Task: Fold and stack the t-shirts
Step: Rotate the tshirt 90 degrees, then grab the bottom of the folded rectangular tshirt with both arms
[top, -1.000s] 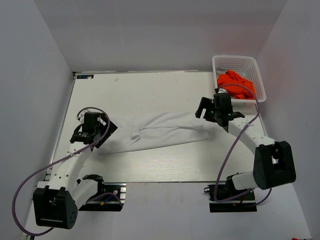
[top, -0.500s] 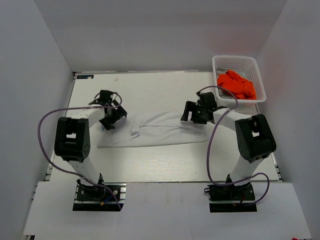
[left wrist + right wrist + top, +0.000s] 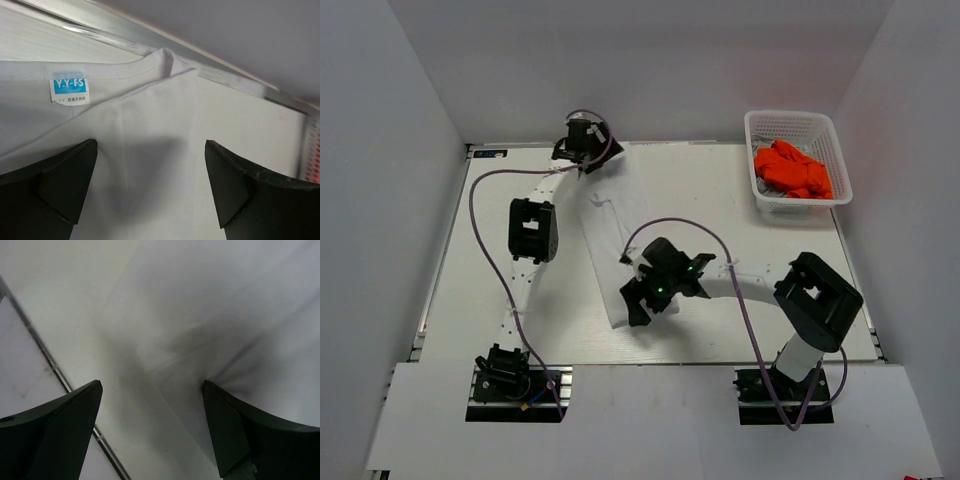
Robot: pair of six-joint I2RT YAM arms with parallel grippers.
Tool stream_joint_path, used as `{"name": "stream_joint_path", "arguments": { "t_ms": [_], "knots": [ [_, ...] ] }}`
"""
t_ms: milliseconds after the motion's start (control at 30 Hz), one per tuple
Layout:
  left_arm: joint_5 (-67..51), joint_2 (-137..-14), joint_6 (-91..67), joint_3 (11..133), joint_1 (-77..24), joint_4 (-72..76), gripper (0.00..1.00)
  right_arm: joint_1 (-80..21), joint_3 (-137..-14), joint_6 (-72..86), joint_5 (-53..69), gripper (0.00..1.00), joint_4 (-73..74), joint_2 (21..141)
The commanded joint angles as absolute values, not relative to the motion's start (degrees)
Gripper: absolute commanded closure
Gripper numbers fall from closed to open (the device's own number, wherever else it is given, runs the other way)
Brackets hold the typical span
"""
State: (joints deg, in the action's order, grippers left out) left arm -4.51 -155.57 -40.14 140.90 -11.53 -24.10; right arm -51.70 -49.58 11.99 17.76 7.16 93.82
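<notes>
A white t-shirt (image 3: 610,240) lies as a long narrow strip from the table's far edge toward the near middle. My left gripper (image 3: 588,152) hovers open over its collar end at the far edge. In the left wrist view the neck label (image 3: 70,90) and white cloth (image 3: 150,125) show beyond the wide-apart gripper (image 3: 150,180). My right gripper (image 3: 638,290) stands open over the strip's near end. Its wrist view has white cloth (image 3: 210,305) between the spread gripper (image 3: 152,410). An orange t-shirt (image 3: 790,170) lies bunched in the basket.
The white lattice basket (image 3: 790,118) stands at the far right corner. A metal rail (image 3: 220,75) and the back wall run just behind the collar. The table's near edge strip (image 3: 45,365) shows left of the right gripper. Cables loop over both arms.
The white t-shirt has swung from lying left to right to running far to near. My left gripper went to the far edge, my right one toward the near middle.
</notes>
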Motion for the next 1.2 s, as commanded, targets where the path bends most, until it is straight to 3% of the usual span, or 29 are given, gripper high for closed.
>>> {"name": "stream_joint_path", "arguments": {
  "t_ms": [0, 100, 400, 533, 667, 933, 1033, 1100, 1133, 1167],
  "knots": [
    [-15.3, -162.2, -42.7, 134.8, -16.7, -17.2, 0.0, -59.1, -53.6, 3.7, 21.6, 0.14, 18.5, 97.7],
    [-15.3, -164.8, -46.0, 140.2, -18.7, -15.7, 0.0, -61.8, -54.7, 0.7, 22.1, 0.18, 19.1, 98.4],
    [-16.4, -163.7, -49.7, 139.8, -18.7, -8.6, 0.0, -64.0, -54.1, 0.4, 20.9, 0.1, 18.3, 95.7],
    [-18.3, -160.2, -48.6, 141.1, -18.7, -7.2, 0.0, -63.5, -52.4, 2.3, 17.0, 0.1, 11.3, 85.9],
    [-17.8, -147.4, -42.7, 140.5, -18.7, -10.3, 0.0, -63.4, -49.5, 3.8, 9.8, 0.1, 7.5, 76.0],
    [-9.6, -114.4, -30.6, 116.0, -18.7, -24.9, 0.0, -60.6, -46.3, 15.9, 0.3, 0.1, 11.5, 69.5],
    [-11.2, -104.5, -30.6, 97.3, -19.2, -27.2, 0.0, -59.1, -43.9, 19.4, -1.0, 0.1, 14.9, 69.7],
    [-12.8, -94.7, -31.5, 75.3, -19.9, -23.9, 0.0, -57.1, -41.8, 20.6, 1.9, 0.1, 15.6, 70.1],
    [-13.4, -92.0, -32.0, 75.2, -20.8, -23.9, 0.0, -57.1, -40.6, 20.9, 2.5, 0.1, 15.3, 70.1],
    [-12.8, -87.3, -32.5, 67.1, -20.8, -25.6, 0.0, -56.3, -40.2, 20.9, 3.1, 0.1, 15.3, 70.4]
  ]
}}
